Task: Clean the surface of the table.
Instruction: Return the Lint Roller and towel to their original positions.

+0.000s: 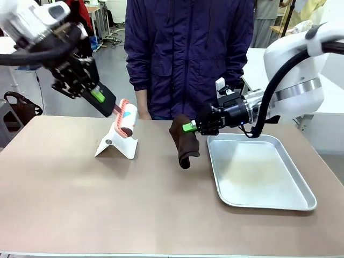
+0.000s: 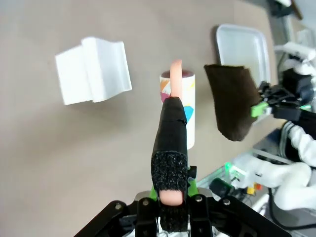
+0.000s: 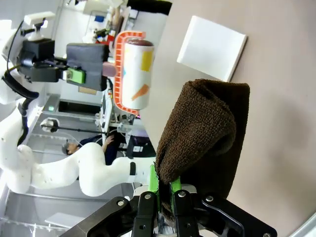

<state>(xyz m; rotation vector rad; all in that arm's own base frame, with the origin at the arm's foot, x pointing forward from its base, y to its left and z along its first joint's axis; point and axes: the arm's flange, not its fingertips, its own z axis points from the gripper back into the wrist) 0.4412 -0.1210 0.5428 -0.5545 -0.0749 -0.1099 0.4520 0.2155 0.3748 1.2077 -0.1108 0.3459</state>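
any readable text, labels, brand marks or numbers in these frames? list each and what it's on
None can be read.
The lint roller in the left gripper bears coloured triangle patches, no lettering.
The white stand, the brown cloth in the right gripper, the metal tray and the table carry no print.
Coloured bits on gear past the table edge in the left wrist view are too small to read.

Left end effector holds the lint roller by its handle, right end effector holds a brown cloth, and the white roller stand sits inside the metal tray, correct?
Not quite: the white stand sits on the bare table, left of the metal tray, as the front view shows. The rest holds.
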